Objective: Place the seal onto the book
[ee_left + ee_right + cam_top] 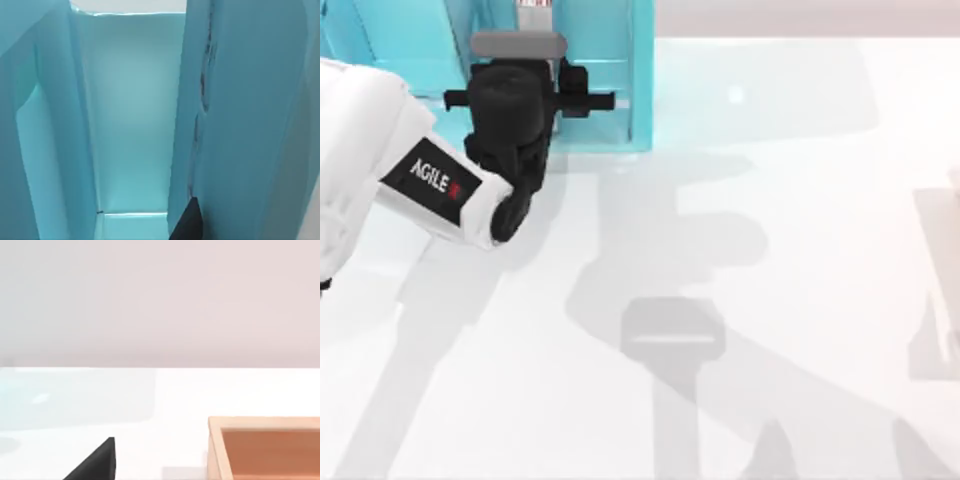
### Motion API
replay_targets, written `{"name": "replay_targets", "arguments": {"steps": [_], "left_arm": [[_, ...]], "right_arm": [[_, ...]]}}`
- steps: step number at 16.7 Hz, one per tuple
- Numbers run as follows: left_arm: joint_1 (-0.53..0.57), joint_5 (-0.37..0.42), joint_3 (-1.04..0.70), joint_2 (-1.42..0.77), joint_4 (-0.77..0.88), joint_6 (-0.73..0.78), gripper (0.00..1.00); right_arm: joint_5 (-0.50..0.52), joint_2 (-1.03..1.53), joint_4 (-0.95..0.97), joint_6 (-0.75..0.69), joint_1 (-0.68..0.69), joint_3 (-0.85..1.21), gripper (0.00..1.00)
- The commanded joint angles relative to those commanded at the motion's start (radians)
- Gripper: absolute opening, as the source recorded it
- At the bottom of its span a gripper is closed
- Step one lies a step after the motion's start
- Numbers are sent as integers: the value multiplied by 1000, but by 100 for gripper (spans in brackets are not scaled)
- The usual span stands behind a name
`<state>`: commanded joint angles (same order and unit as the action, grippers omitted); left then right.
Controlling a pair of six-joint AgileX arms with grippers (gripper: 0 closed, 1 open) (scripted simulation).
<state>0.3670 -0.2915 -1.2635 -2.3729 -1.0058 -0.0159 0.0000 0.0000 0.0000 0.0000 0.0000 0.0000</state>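
the left gripper sat at the shelf unit in the frame's upper left; its finger state couldn't be told, nor any hold.

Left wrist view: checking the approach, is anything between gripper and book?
No separate obstacle visible. The left gripper is in the shelf unit, teal panels close on either side; whether one is the book is unclear.

One teal-blue shelf unit, one AgileX arm reaching into it, one wooden box, one white tabletop.
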Motion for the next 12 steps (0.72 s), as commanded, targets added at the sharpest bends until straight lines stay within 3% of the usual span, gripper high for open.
{"name": "replay_targets", "arguments": {"steps": [4,12], "left_arm": [[0,0,0,0,0,0,2],[0,0,0,0,0,0,0]], "right_arm": [[0,0,0,0,0,0,100],[0,0,0,0,0,0,100]]}}
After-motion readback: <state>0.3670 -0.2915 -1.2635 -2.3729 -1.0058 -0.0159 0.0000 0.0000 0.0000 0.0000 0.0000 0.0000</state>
